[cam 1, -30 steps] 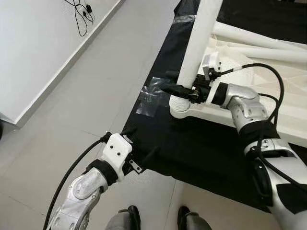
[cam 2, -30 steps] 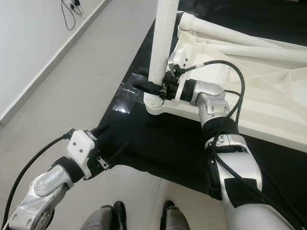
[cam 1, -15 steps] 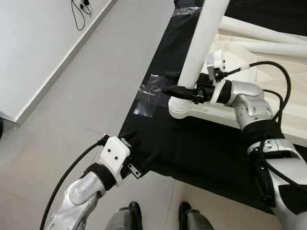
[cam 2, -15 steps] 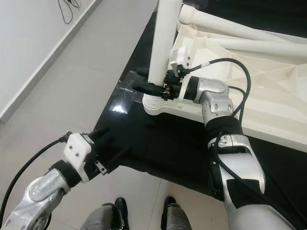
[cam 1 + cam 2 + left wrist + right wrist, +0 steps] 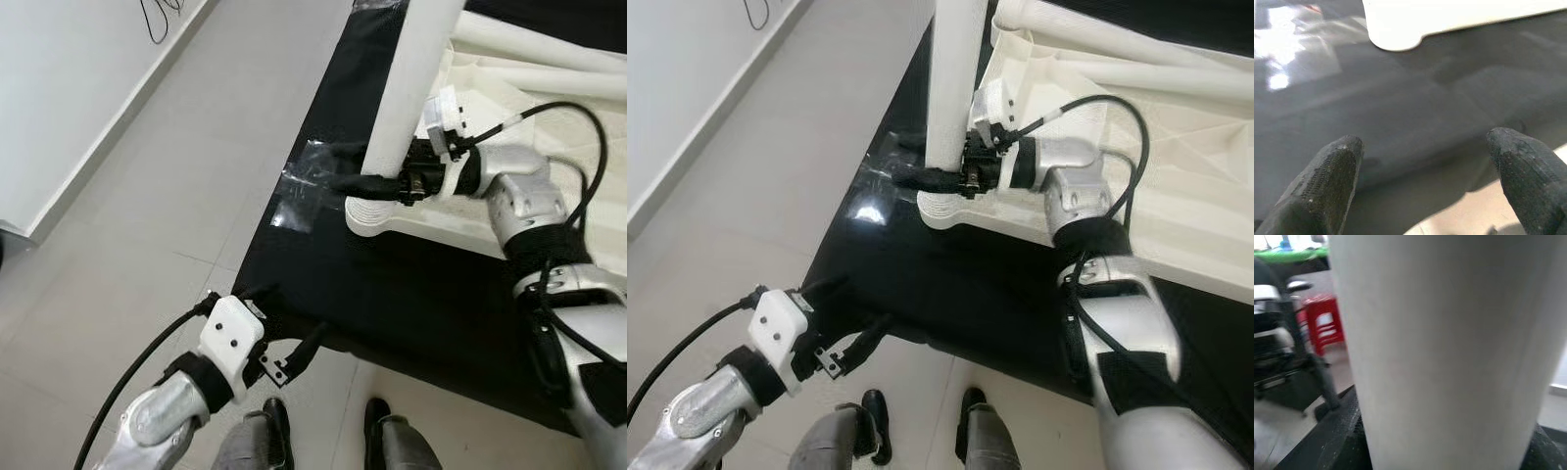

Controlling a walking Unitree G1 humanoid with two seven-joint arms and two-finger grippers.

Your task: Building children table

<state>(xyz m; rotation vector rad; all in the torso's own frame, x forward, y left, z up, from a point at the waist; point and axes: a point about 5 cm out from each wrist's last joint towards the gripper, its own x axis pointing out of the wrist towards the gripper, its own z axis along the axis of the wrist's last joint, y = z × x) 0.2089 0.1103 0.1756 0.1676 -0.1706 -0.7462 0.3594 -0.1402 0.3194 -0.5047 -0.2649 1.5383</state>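
A pale tiled floor (image 5: 137, 196) is seen beside a white wall, and a black mat (image 5: 392, 284) has been spread over it, its left edge taped down with clear tape (image 5: 299, 196).

Nearest, the robot's feet are seen at the mat's edge. Just beyond them the left hand (image 5: 291, 328) is held low over the mat's near edge, its two black fingers (image 5: 1332, 176) spread wide and nothing between them; it is well apart from the work.

Farther on, the white plastic tabletop (image 5: 1136, 147) lies upside down on the mat. At its near corner a ribbed socket (image 5: 370, 212) is seen, and a white leg (image 5: 411, 78) stands upright in it. The leg is clasped just above the socket by the right hand (image 5: 377, 181), one finger on each side, as the right wrist view confirms. More white legs (image 5: 1117, 29) lie across the tabletop at the far side.

The leg is judged to be in the course of being seated or twisted home. If it were pushed while tilted, it could bind in the socket or sit crooked. The light tabletop could be dragged or turned on the mat, since nothing holds it down. The smooth leg could slip between the fingers, and if released while only loosely seated, it could topple.
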